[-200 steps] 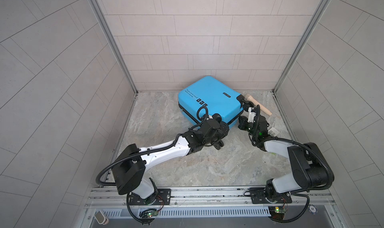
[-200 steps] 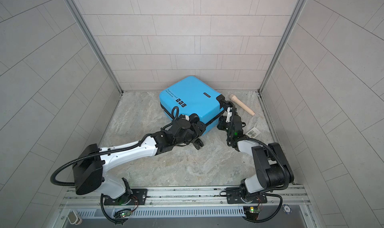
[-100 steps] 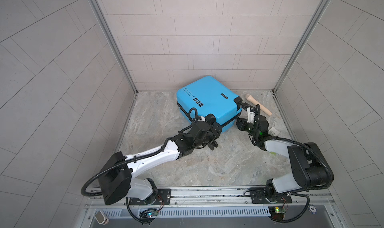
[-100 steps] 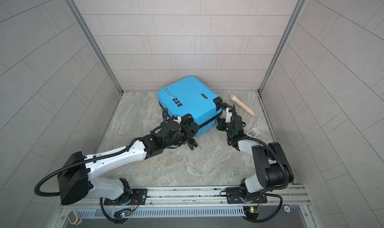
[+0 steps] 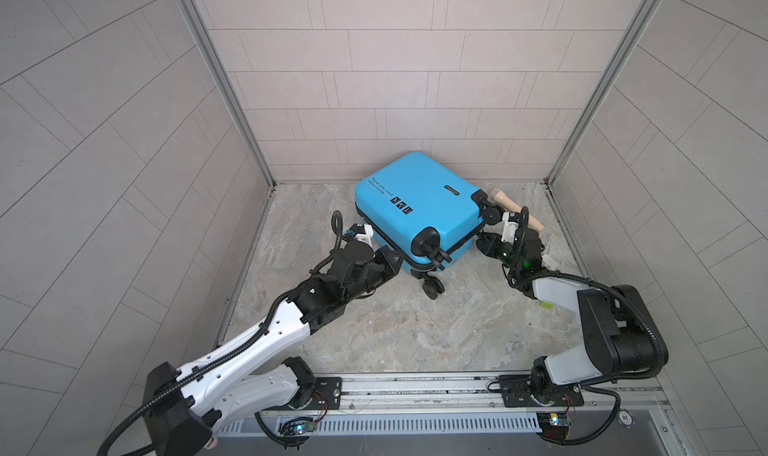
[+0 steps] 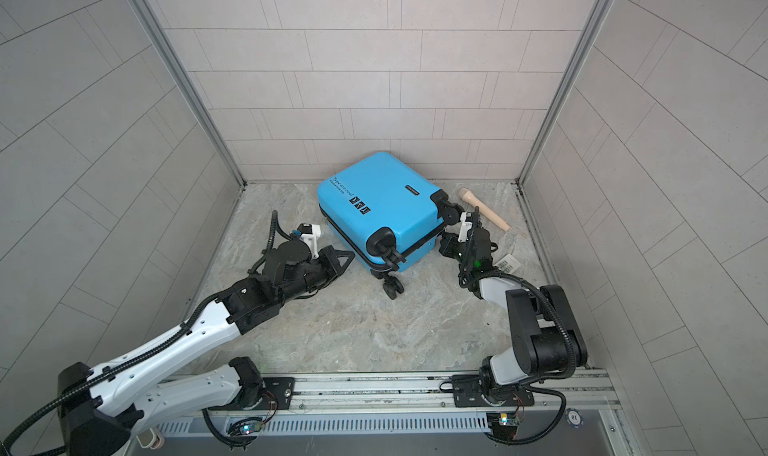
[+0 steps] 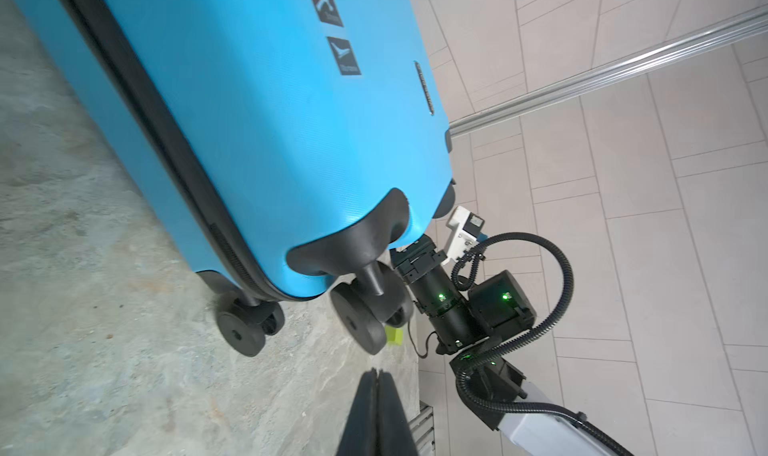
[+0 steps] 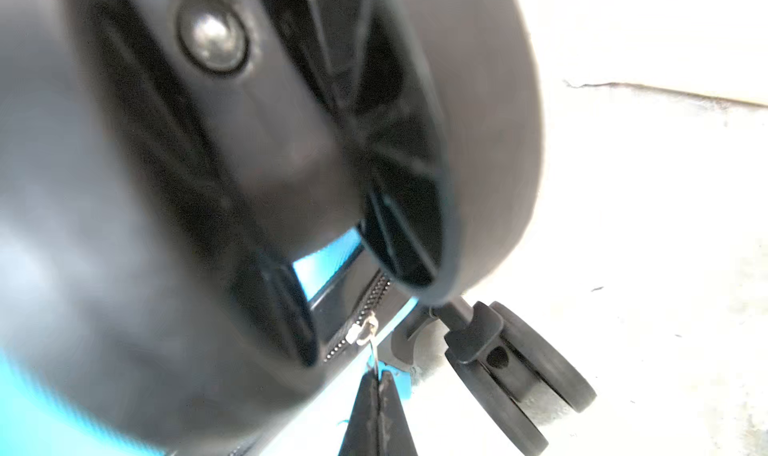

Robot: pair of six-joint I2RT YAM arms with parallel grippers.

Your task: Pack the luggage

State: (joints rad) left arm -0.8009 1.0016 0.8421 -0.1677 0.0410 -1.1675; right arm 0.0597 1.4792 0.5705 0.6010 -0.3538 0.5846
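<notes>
The bright-blue luggage (image 5: 415, 208) (image 6: 374, 200) lies closed on the stone floor near the back wall, its black wheels toward me. My left gripper (image 5: 395, 259) (image 6: 348, 258) sits low beside its near left side. It is shut and empty, and in the left wrist view its tips (image 7: 377, 371) stop short of the wheels of the luggage (image 7: 249, 121). My right gripper (image 5: 482, 239) (image 6: 443, 240) is at the right wheel end, shut (image 8: 378, 374) on the metal zipper pull (image 8: 365, 329). A blurred black wheel fills most of the right wrist view.
A beige wooden handle (image 5: 515, 208) (image 6: 484, 210) lies right of the suitcase by the back corner. A white tag (image 6: 508, 262) and a small yellow-green piece (image 5: 546, 305) (image 7: 394, 335) lie near the right arm. Tiled walls enclose the floor on three sides.
My left gripper has slid left, away from the near wheel along the suitcase's side, and has closed. The right gripper has stayed at the zipper.
</notes>
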